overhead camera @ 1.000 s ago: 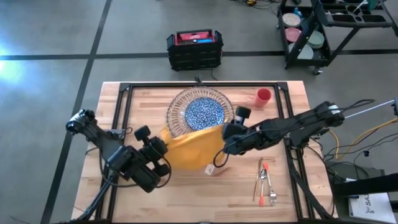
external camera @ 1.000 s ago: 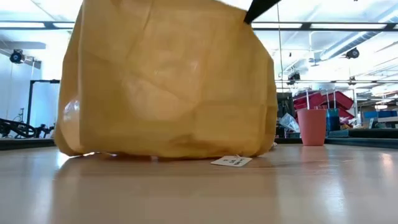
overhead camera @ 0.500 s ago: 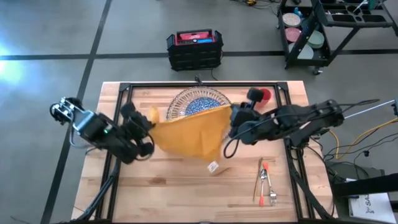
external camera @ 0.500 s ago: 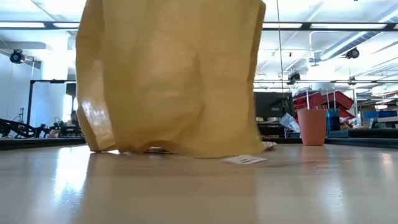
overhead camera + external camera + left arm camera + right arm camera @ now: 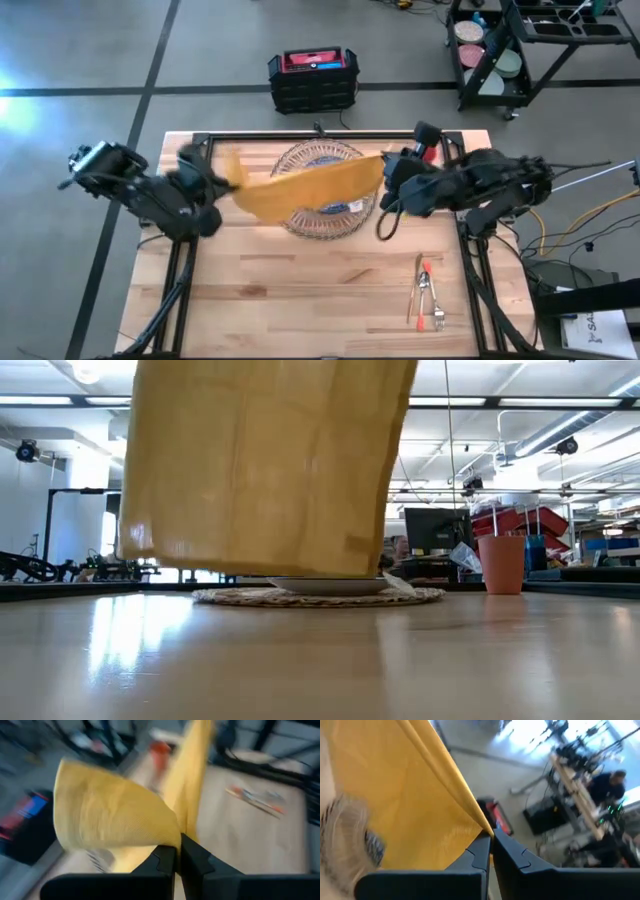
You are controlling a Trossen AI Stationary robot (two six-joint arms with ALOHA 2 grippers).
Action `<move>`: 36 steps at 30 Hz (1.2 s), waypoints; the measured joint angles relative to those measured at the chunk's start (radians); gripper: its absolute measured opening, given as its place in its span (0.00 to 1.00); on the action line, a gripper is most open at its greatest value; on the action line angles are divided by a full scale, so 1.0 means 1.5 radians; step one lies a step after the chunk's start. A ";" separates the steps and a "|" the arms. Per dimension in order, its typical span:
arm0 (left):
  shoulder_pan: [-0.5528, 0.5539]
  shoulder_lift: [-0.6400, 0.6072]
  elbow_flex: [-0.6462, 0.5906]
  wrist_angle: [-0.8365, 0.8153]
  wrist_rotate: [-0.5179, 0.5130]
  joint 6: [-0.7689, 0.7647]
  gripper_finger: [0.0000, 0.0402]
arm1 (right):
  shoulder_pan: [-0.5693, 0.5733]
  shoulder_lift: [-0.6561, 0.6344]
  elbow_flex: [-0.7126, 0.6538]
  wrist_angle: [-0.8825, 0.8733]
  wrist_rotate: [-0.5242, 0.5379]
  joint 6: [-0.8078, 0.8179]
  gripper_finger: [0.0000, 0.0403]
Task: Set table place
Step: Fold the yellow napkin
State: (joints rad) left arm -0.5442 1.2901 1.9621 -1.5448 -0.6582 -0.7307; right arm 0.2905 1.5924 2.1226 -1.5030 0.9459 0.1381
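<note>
A yellow cloth napkin (image 5: pixel 300 185) hangs spread between my two grippers, above the clear ribbed glass charger (image 5: pixel 318 222) and the blue-patterned plate (image 5: pixel 335 587) resting on it. The napkin hides most of the plate in the high view. My left gripper (image 5: pixel 222 175) is shut on the napkin's left end, and my right gripper (image 5: pixel 385 170) is shut on its right end. In the low view the napkin (image 5: pixel 265 460) hangs with its lower edge clear of the table. The small red cup (image 5: pixel 502 565) stands at the far right, partly behind my right arm. Orange-handled cutlery (image 5: pixel 428 295) lies at the near right. My left gripper pinches the napkin's left upper edge (image 5: pixel 172 837) between its two fingers, coming level from the table's left. The cloth spreads away from the fingers and hangs below, clear of the table. My right gripper pinches the napkin's right upper corner (image 5: pixel 482 827) between its two fingertips, coming level from the table's right. From there the top edge runs nearly straight toward the other gripper, and the cloth hangs below it.
The table (image 5: pixel 300 310) has bare wood across its near half. A white tag (image 5: pixel 355 207) on the napkin lies over the charger. A black and red case (image 5: pixel 313 78) sits on the floor beyond the far edge.
Both grippers have risen and gone toward the table's far edge, carrying the napkin between them, and have drawn farther apart. The napkin's lower edge and tag, which lay on the table's middle, have lifted clear. The cloth now hangs spread over the charger and plate.
</note>
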 joint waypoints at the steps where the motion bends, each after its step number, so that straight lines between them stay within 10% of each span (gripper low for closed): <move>1: 0.000 0.010 -0.009 0.000 0.031 -0.013 0.00 | 0.000 0.009 -0.001 -0.027 -0.005 0.028 0.00; 10: -0.050 0.127 -0.166 0.030 0.198 -0.217 0.00 | 0.104 0.046 -0.032 -0.046 -0.209 0.182 0.00; 19: -0.134 0.229 -0.259 0.342 0.282 -0.253 0.00 | 0.254 0.089 -0.079 -0.047 -0.344 0.364 0.00; 36: -0.171 0.277 -0.354 0.395 0.293 -0.283 0.00 | 0.144 0.179 -0.316 0.151 -0.386 0.283 0.00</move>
State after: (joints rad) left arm -0.8005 1.7056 1.4307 -0.9528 -0.2192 -1.1558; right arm 0.5068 1.8612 1.6480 -1.2772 0.3662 0.5625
